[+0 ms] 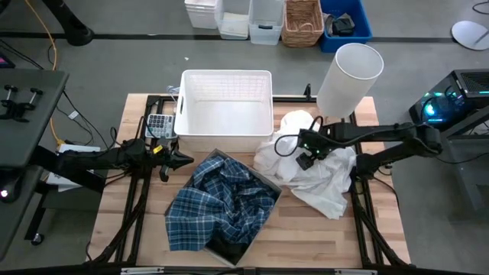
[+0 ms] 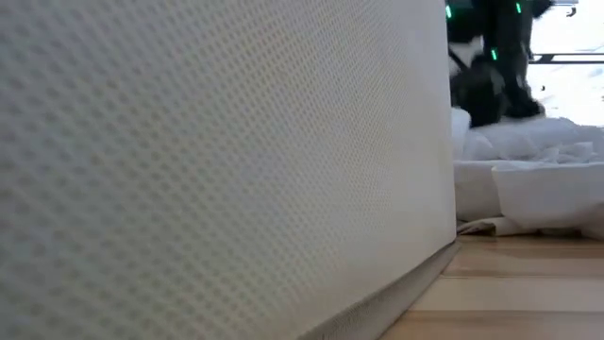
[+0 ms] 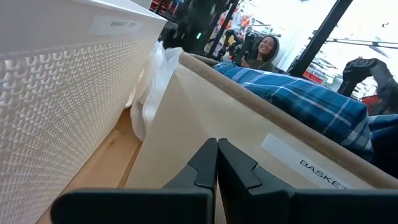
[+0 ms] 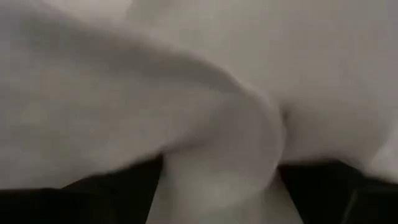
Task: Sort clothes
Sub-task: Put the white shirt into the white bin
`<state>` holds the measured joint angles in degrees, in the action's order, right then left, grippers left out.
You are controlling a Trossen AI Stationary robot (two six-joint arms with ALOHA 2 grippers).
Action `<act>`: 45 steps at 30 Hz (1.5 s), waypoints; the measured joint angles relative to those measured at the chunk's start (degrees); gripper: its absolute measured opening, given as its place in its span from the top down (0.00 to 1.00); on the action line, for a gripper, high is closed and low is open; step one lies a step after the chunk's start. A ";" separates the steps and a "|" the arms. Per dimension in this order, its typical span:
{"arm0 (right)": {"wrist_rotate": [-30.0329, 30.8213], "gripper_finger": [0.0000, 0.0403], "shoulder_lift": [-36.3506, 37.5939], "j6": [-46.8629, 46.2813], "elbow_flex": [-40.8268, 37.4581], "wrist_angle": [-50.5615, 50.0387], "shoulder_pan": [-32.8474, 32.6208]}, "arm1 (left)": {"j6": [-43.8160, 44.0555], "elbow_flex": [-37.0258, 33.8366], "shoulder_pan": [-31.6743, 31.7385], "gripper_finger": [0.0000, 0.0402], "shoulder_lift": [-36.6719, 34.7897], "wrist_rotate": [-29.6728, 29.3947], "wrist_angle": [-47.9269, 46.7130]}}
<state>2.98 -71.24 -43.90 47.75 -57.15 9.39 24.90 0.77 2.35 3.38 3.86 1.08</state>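
Right end effector down in the white garments, left end effector waiting by the box

High view: the right end effector [image 1: 306, 159] sits on the pile of white clothes [image 1: 325, 187] at the right of the surface [image 1: 382, 237]; whether it grips them I cannot tell. The plaid shirt [image 1: 221, 206] fills the cardboard box [image 1: 263, 181], near of the white bin [image 1: 225, 107]. The left end effector [image 1: 182, 159] hovers left of the box. Low view: the bin wall [image 2: 217, 161] fills the left; the white clothes [image 2: 528, 175] lie at right under the dark arm. Left wrist view: its fingers [image 3: 205, 165] are together, holding nothing, between bin and box. Right wrist view: white fabric [image 4: 186, 93] covers everything
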 joint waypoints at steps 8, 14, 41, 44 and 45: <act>-2.45 0.43 1.33 -2.12 -17.47 15.68 -1.22 | -0.01 0.00 0.00 1.00 0.00 0.00 0.00; -0.67 0.92 10.85 1.04 -8.72 3.84 -10.73 | 0.01 0.00 -0.01 1.00 -0.02 0.00 0.00; 16.14 0.93 -12.94 41.16 57.21 76.56 -5.10 | 0.01 0.00 0.00 1.00 0.00 0.00 0.00; 10.58 0.93 -22.54 38.50 64.78 89.16 -0.95 | 0.01 0.00 -0.01 1.00 0.00 0.01 0.00; 8.33 0.93 -25.94 37.67 67.72 93.05 0.15 | 0.01 0.00 -0.01 1.00 0.00 0.01 0.00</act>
<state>11.31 -97.19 -6.23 115.47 35.90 9.54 24.91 0.78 2.33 3.38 3.87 1.08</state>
